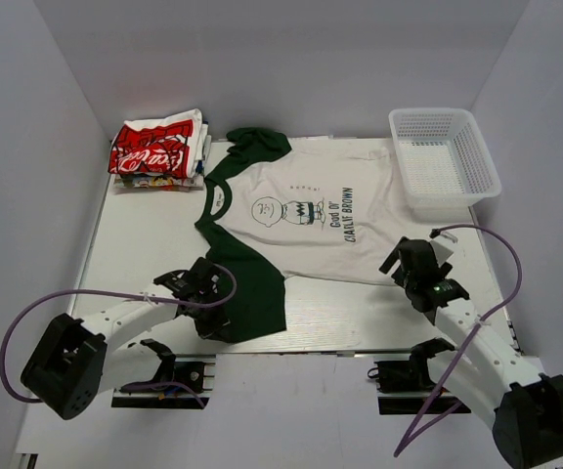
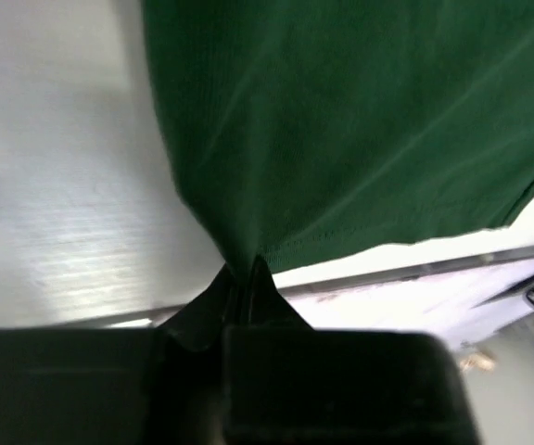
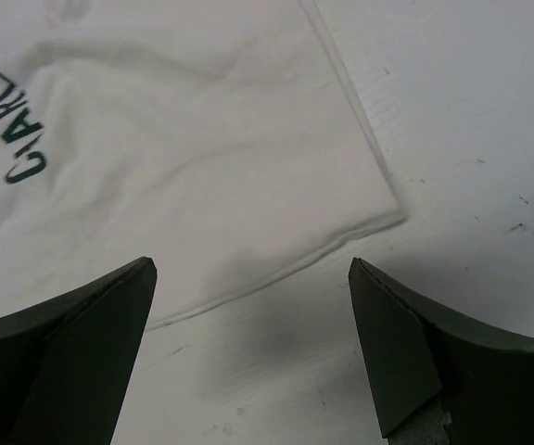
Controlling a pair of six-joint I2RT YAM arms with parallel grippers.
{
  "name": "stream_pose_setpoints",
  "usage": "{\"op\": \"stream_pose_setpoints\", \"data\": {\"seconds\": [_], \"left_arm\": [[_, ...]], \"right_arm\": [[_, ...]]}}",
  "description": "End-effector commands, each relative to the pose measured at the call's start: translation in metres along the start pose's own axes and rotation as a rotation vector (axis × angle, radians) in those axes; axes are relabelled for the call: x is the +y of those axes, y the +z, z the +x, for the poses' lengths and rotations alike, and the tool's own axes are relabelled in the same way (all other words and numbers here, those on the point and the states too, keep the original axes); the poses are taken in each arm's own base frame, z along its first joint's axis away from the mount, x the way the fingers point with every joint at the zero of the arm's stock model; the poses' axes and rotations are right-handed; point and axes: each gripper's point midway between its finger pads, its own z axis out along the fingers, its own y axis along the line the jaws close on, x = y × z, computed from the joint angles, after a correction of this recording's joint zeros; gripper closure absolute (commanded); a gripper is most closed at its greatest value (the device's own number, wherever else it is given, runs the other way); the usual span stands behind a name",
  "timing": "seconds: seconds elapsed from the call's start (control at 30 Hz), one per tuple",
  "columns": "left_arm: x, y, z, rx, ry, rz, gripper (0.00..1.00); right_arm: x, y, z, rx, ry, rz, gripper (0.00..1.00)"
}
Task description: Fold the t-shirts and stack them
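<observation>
A white t-shirt with dark green sleeves and a Charlie Brown print (image 1: 311,210) lies spread flat across the table, print up. My left gripper (image 1: 213,318) sits at the near green sleeve (image 2: 360,120). In the left wrist view the left gripper (image 2: 247,278) is shut, with the sleeve's edge pinched between its black fingertips. My right gripper (image 1: 397,259) hovers open by the shirt's near right hem corner (image 3: 397,218). Its fingers (image 3: 91,334) straddle bare table just short of the white hem. A stack of folded t-shirts (image 1: 159,151), the top one white with red print, rests at the back left.
A white plastic mesh basket (image 1: 445,156) stands at the back right, close to the shirt's far hem. The table's front edge (image 2: 415,269) runs just beyond the gripped sleeve. White walls enclose the table on three sides.
</observation>
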Motion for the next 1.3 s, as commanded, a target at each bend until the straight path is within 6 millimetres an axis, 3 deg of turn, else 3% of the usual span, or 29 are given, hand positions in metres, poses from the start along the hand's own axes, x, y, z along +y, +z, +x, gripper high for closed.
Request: {"op": "stream_pose_setpoints", "data": {"seconds": [0.0, 0.2, 0.43, 0.53, 0.7, 0.77, 1.0, 1.07, 1.1, 1.13, 1.27], "left_arm": [[0.015, 0.003, 0.017, 0.052, 0.008, -0.037, 1.00], [0.012, -0.009, 0.027, 0.071, 0.059, -0.008, 1.00], [-0.008, -0.029, 0.046, 0.113, 0.108, 0.144, 1.00], [-0.004, -0.038, 0.054, 0.120, 0.109, 0.155, 1.00], [0.008, -0.035, 0.064, 0.141, 0.113, 0.152, 1.00], [0.002, -0.039, 0.066, 0.144, 0.127, 0.199, 1.00], [-0.001, -0.044, 0.064, 0.127, 0.179, 0.216, 1.00], [-0.003, -0.044, 0.064, 0.131, 0.190, 0.226, 1.00], [-0.004, -0.045, 0.065, 0.137, 0.199, 0.232, 1.00], [-0.003, -0.044, 0.065, 0.144, 0.195, 0.223, 1.00], [-0.003, -0.051, 0.071, 0.172, 0.196, 0.220, 1.00]], "right_arm": [[-0.021, -0.002, -0.003, 0.022, 0.026, 0.134, 0.10], [-0.036, 0.003, -0.001, 0.074, 0.025, 0.203, 0.10], [-0.039, 0.007, 0.021, 0.249, 0.062, 0.204, 0.10], [-0.041, 0.007, 0.033, 0.303, 0.093, 0.198, 0.10], [-0.051, 0.006, 0.053, 0.358, 0.144, 0.223, 0.11], [-0.053, 0.007, 0.057, 0.373, 0.160, 0.229, 0.14], [-0.051, 0.012, 0.063, 0.391, 0.180, 0.216, 0.40], [-0.052, 0.013, 0.064, 0.388, 0.182, 0.213, 0.57], [-0.052, 0.012, 0.066, 0.392, 0.186, 0.207, 0.75], [-0.054, 0.009, 0.069, 0.409, 0.181, 0.216, 1.00], [-0.059, -0.001, 0.071, 0.425, 0.172, 0.233, 1.00]]}}
